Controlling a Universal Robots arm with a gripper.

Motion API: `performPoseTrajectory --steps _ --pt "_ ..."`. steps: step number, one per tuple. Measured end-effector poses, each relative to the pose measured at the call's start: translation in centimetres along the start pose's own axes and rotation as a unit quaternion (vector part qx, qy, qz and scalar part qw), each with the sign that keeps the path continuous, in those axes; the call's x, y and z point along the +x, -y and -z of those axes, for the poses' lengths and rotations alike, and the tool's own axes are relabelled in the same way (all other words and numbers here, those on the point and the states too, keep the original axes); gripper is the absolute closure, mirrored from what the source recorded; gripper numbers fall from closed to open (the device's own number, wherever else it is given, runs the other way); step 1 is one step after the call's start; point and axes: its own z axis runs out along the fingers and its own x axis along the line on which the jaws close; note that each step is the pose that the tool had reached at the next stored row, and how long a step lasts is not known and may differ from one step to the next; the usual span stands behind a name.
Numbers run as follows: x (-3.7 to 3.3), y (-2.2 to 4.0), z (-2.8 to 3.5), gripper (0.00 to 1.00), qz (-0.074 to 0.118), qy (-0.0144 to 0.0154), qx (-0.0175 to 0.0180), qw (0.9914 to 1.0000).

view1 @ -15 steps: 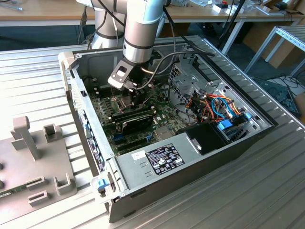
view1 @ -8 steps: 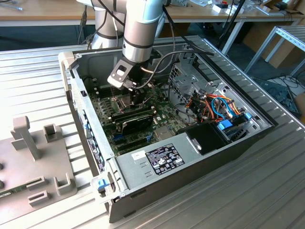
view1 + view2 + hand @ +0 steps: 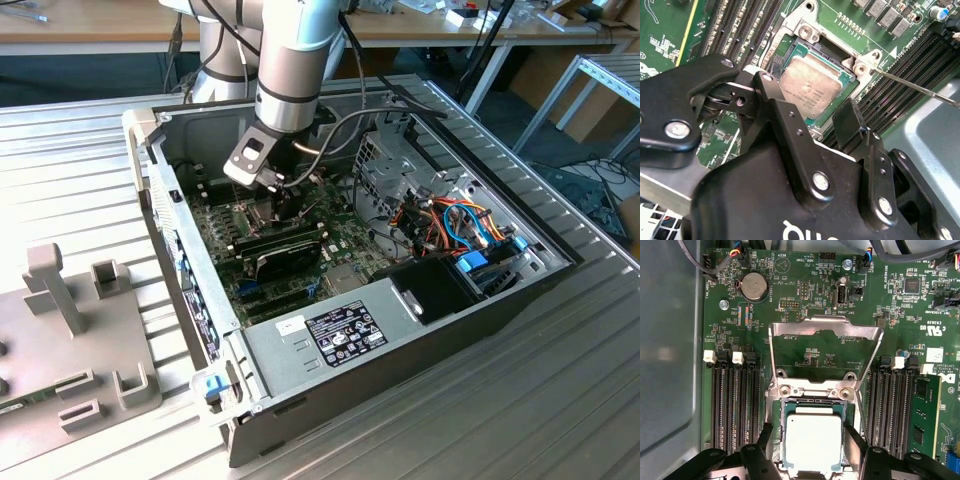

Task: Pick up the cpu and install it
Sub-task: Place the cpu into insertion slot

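1. Computer case (image 3: 420,372): open on the worktop, motherboard (image 3: 805,270) exposed.
2. Gripper (image 3: 809,432): poised low over the socket, jaws apart, flanking the cpu.
3. Hinged socket frame (image 3: 825,324): raised.
4. Cpu (image 3: 812,442): laid flat in the socket. Seating is judged in hand; closing the jaws on the cpu is called for.

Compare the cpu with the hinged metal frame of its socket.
The cpu is a solid square with a dull top; the frame is a shiny open rim with the motherboard showing through. The cpu lies flat, seated; the frame is swung open on its hinge, clear of the cpu. Both are silver-grey metal.
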Motion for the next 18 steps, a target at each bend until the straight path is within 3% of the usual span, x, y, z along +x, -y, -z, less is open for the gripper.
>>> performPoseTrajectory --steps 5,6,18 --pt "0.0 0.0 0.0 0.34 0.0 0.0002 0.0 1.0" --pt "0.0 0.0 -0.01 0.41 0.0 0.0002 0.0 1.0" --pt "0.0 0.0 0.26 0.41 0.007 0.0004 -0.0001 0.99998"
